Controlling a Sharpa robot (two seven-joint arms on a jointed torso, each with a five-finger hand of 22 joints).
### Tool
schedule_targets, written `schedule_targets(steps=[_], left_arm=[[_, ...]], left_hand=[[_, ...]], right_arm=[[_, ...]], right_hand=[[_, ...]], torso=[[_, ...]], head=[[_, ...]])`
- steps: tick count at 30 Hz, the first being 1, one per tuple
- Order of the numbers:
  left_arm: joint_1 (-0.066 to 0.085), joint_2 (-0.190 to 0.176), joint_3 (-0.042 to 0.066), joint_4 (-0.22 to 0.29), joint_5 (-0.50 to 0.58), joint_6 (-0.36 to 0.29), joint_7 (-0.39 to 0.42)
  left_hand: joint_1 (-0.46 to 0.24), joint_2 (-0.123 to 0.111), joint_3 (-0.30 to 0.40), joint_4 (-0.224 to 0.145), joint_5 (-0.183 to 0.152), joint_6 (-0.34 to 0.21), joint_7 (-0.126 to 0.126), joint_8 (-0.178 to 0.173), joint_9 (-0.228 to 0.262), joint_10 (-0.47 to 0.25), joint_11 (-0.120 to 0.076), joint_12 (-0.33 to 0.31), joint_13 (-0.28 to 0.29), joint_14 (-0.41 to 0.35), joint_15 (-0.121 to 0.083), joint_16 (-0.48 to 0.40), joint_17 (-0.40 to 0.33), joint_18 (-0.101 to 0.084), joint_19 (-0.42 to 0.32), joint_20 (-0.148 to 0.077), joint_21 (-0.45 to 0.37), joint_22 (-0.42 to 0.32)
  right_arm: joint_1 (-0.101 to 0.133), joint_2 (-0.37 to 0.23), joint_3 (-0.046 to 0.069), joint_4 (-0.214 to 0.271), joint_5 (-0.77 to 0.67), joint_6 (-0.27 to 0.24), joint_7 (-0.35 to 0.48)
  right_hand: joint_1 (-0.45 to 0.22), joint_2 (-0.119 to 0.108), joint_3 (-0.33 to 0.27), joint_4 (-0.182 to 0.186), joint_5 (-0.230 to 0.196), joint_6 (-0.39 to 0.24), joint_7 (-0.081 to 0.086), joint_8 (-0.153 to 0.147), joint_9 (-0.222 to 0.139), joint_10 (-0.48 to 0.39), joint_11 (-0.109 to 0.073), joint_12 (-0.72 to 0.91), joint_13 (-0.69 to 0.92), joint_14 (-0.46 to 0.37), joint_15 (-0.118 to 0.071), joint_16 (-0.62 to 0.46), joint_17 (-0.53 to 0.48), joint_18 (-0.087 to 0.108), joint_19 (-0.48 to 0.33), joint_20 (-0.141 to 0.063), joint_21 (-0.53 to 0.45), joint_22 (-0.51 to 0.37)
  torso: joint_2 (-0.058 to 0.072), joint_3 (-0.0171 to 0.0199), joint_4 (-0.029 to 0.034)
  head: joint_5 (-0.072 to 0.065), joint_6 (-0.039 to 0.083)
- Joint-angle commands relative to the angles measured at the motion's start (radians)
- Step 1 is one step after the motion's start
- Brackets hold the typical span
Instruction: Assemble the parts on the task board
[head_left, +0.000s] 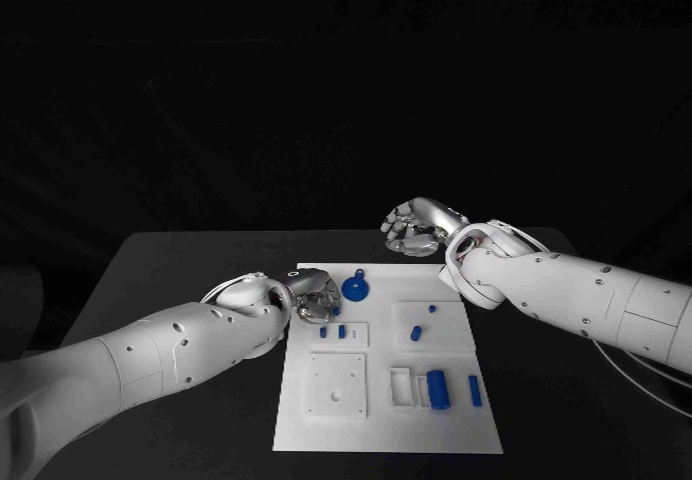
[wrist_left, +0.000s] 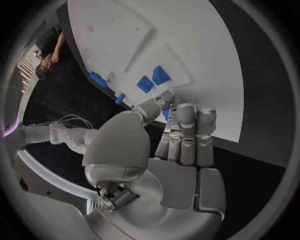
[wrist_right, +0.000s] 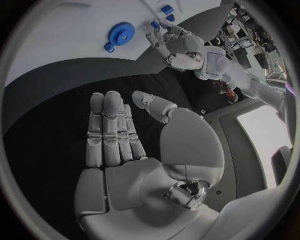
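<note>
The left hand (head_left: 307, 295) is by a small blue part (head_left: 335, 311) at the white board's (head_left: 389, 420) ten o'clock edge, while the right hand (head_left: 414, 228) hovers empty, fingers apart, at one o'clock.

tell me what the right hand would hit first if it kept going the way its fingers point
Probably bare black table, then the task board edge near the blue gear. The right hand is open; height is unclear.
</note>
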Motion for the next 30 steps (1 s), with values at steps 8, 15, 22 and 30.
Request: schedule_targets(steps=[8,15,22,30], left_arm=[[-0.001,0.001,0.001,-0.001,0.016,-0.019,0.008],[-0.002,-0.008,0.002,-0.015,0.026,-0.034,0.003],[0.0,-0.052,0.011,-0.01,0.125,-0.065,0.019],[0.006,-0.135,0.048,0.047,0.338,-0.151,0.169]], left_hand=[[0.004,-0.014,-0.008,0.003,0.001,-0.043,-0.006,-0.015,-0.006,0.005,-0.004,0.0,0.003,-0.009,-0.002,0.008,-0.003,0.137,-0.004,-0.001,0.001,0.003],[0.004,-0.021,-0.011,0.004,0.0,-0.08,-0.002,-0.026,-0.009,-0.012,0.001,0.0,0.003,-0.017,0.002,0.009,-0.006,0.136,-0.009,0.001,-0.002,0.003],[0.003,-0.028,-0.012,0.01,0.001,-0.064,0.027,-0.003,0.003,-0.067,0.018,-0.001,0.004,-0.046,0.02,0.011,-0.008,0.136,-0.027,0.017,-0.013,0.002],[-0.019,-0.019,0.011,0.026,0.006,0.02,0.038,0.068,0.032,-0.084,0.029,0.036,0.022,-0.151,0.034,-0.078,-0.061,0.11,-0.124,0.044,-0.103,-0.031]], right_arm=[[0.0,-0.001,0.001,0.001,-0.003,0.013,0.004],[0.0,-0.014,0.0,0.004,0.0,0.051,0.008],[-0.001,-0.06,0.0,0.038,0.016,0.11,0.016],[-0.012,-0.142,0.0,0.093,-0.043,0.185,-0.003]], right_hand=[[-0.01,0.002,-0.007,0.0,0.001,-0.002,0.007,0.001,0.001,0.006,0.0,-0.008,0.001,0.0,-0.006,-0.006,0.001,0.014,-0.002,-0.007,0.003,0.002],[-0.011,0.0,-0.009,0.0,0.0,-0.003,0.007,0.001,0.001,0.006,0.0,-0.009,0.002,-0.001,-0.005,-0.007,0.002,0.014,-0.003,-0.006,0.003,0.002],[-0.017,0.008,-0.038,-0.012,0.002,-0.002,0.006,0.003,0.002,0.01,-0.001,-0.015,0.007,0.004,-0.006,-0.006,0.008,0.014,0.0,-0.008,0.006,0.007],[-0.032,0.021,-0.098,-0.035,0.006,0.028,-0.01,0.023,0.016,0.047,-0.013,-0.003,0.029,0.008,-0.018,-0.005,0.02,0.014,0.004,-0.011,0.01,0.015]], torso=[[0.0,-0.0005,0.0009],[0.0,-0.0006,0.0008],[-0.001,0.0,-0.0005],[-0.001,0.0013,0.0021]], head=[[0.0,0.001],[0.0,0.005],[-0.004,0.01],[-0.017,0.02]])
